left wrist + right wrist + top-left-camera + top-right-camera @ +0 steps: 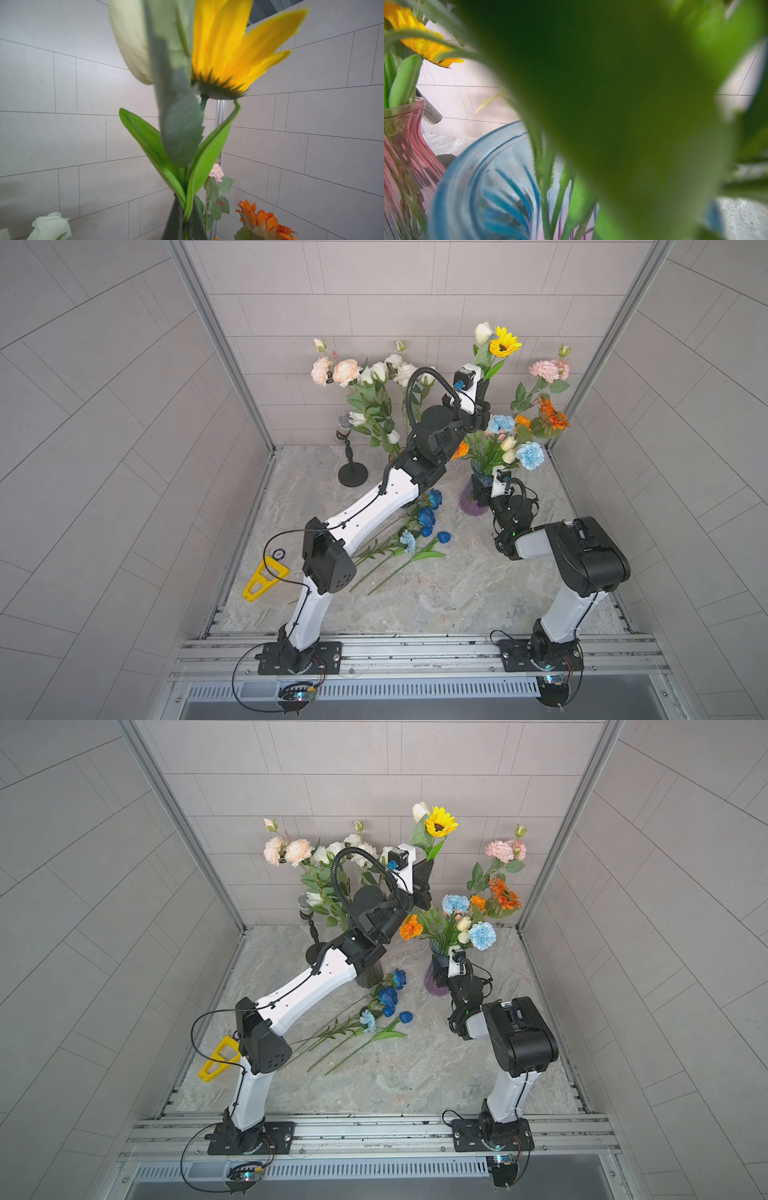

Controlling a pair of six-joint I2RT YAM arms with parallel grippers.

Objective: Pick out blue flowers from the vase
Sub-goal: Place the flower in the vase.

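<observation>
Both grippers are busy at the vase (467, 506).

Left gripper (185, 220): jaws pinched tight on the bunched leaves and stems of a yellow sunflower (504, 342) and a white tulip (483, 332), held high above the vase. Neither bloom is blue. The lower stem ends are hidden behind the arm, so I cannot tell if they are clear of the vase mouth.

Right gripper (482, 492): low, against the near side of the vase at its neck. Its wrist view is mostly blurred leaf with the blue glass rim close by and no fingers showing. I cannot tell whether the jaws clasp the glass or stand beside it. Judged: bracing the vase.

Blue flowers out: two deep blue roses (434, 497), two dark blue tulips (444, 536) and one pale blue carnation (408, 541) lie on the table (457, 593), near the vase on its left.

Blue flowers in the vase: two pale blue carnations, one (500, 423) high in the bunch and one (530, 455) over its right side, among cream tulips (508, 443) and orange blooms (552, 416).

Step in hand, judged: mid-task, with the left arm holding wrong-coloured blooms, perhaps to clear the way.

Next move calls for setting that pair aside without disturbing the bunch. Then a narrow pinch on a carnation stem below the head, drawn straight up with the vase steadied.
</observation>
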